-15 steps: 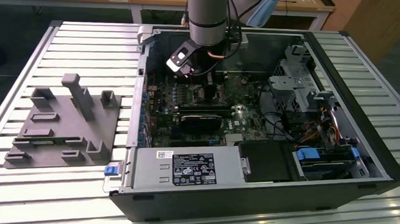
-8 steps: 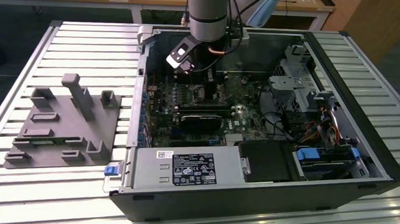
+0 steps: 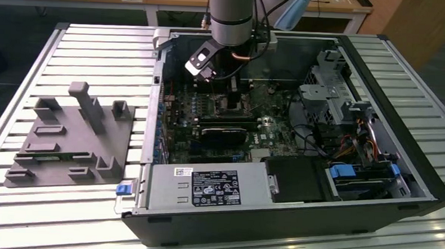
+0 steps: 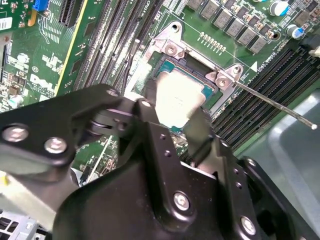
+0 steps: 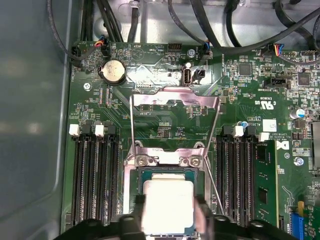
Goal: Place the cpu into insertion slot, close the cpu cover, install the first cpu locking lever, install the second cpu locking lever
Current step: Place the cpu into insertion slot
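Gripper (image 5: 170, 220): wide open, fingers either side of the cpu (image 5: 168, 202)
Position: over the insertion slot (image 5: 165, 171), seating unclear
Risk: tilted or offset release could seat it crooked

cpu (image 5: 168, 202): pale silvery-tan face, teal-green rim.
cpu cover (image 5: 175, 102): bright silver.
motherboard (image 5: 165, 125): dark green, fine pale print.
memory slots (image 5: 95, 175): black, white end clips.
tool (image 4: 176, 111): matt black, silver screw heads.
bench (image 3: 98, 51): silver-grey, ribbed in parallel stripes.
fixture block (image 3: 71, 135): plain mid grey.
computer case (image 3: 278, 228): black, with a blue latch (image 3: 124, 189).
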`<act>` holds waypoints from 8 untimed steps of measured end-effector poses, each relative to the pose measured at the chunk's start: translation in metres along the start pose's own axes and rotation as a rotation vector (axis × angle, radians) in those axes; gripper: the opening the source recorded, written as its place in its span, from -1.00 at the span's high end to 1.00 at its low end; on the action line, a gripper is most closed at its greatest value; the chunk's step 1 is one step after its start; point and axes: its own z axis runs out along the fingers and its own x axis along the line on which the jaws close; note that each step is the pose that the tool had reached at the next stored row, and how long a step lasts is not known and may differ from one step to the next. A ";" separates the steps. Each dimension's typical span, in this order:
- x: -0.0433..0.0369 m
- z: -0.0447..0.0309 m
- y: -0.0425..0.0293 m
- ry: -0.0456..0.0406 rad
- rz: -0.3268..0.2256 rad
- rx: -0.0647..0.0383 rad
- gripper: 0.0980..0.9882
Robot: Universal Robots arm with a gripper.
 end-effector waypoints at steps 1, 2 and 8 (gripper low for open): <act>0.0000 -0.0001 0.0000 0.0000 0.000 0.000 0.15; 0.0000 -0.0001 0.0000 0.0000 0.000 0.000 0.29; 0.0000 -0.0004 0.0000 0.0000 0.000 0.000 0.81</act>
